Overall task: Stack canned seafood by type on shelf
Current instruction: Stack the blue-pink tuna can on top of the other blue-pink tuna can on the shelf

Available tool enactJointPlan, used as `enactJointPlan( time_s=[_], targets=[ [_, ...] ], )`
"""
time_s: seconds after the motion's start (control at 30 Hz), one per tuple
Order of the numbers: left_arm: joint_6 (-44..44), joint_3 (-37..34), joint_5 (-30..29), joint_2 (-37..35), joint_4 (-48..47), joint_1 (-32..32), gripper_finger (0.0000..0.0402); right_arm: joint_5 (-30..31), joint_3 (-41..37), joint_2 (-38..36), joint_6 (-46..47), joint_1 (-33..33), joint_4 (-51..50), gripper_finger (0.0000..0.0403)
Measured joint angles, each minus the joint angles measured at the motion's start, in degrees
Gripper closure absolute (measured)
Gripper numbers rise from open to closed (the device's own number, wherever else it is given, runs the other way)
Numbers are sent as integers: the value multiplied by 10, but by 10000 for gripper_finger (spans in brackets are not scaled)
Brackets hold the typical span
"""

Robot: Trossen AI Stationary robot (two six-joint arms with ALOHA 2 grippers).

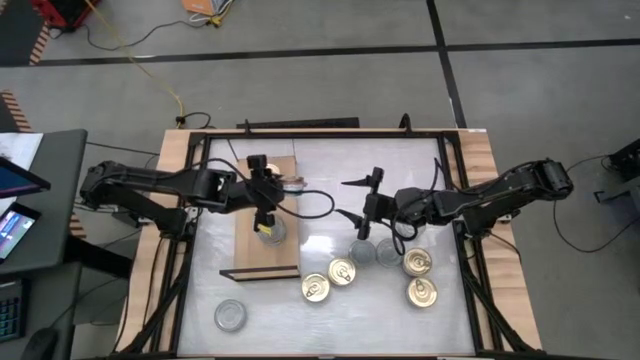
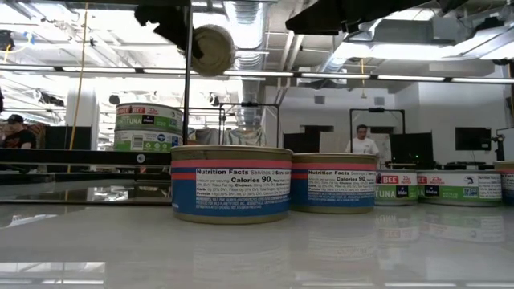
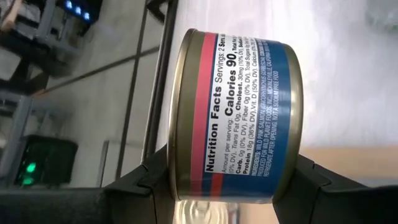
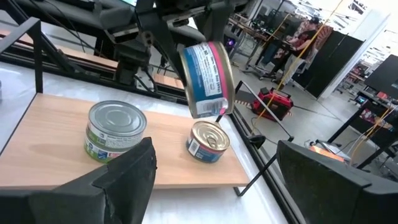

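My left gripper (image 1: 263,205) hangs over the tan wooden shelf (image 1: 250,250), shut on a blue-and-pink labelled tin (image 4: 207,81) turned on its edge. Below it on the shelf stands a gold-topped tin (image 4: 208,142) on its flat bottom, and beside that a silver-topped, green-labelled stack of two tins (image 4: 117,130). My right gripper (image 1: 355,200) is open over the white tabletop, right of the shelf, with nothing between its fingers. More tins stand on the table, gold-topped (image 1: 342,271) and silver-topped (image 1: 362,252). My left gripper pinches the tin between its two fingers (image 3: 155,180), one on each flat end (image 3: 177,168), near the rim. The fingers slant downward from the table's left side. The tin is lifted clear of the shelf, its round wall (image 3: 236,118) facing outward, slightly tilted.
Gold-topped tins (image 1: 316,288), (image 1: 416,263), (image 1: 421,292) and silver ones (image 1: 388,250) crowd the table right of the shelf. A single silver tin (image 1: 229,315) stands near the front left. Black frame bars (image 1: 190,250) run along the table's sides.
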Motion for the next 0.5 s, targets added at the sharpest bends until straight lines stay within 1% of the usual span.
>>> enactJointPlan(
  time_s=[0.13, 0.23, 0.37, 0.5],
  targets=[
    [-30, -3, -28, 0, -70, 16, 214, 0, 0, 0, 0, 0, 1, 42],
    [-30, -33, -55, -1, -82, 24, 214, 0, 0, 0, 0, -1, 5, 42],
    [-20, -80, -100, 0, -69, 49, 214, 0, 0, 0, 6, -1, 6, 42],
    [-6, -116, -111, 0, -25, 79, 214, -1, 0, 0, 7, -1, 10, 42]
  ],
)
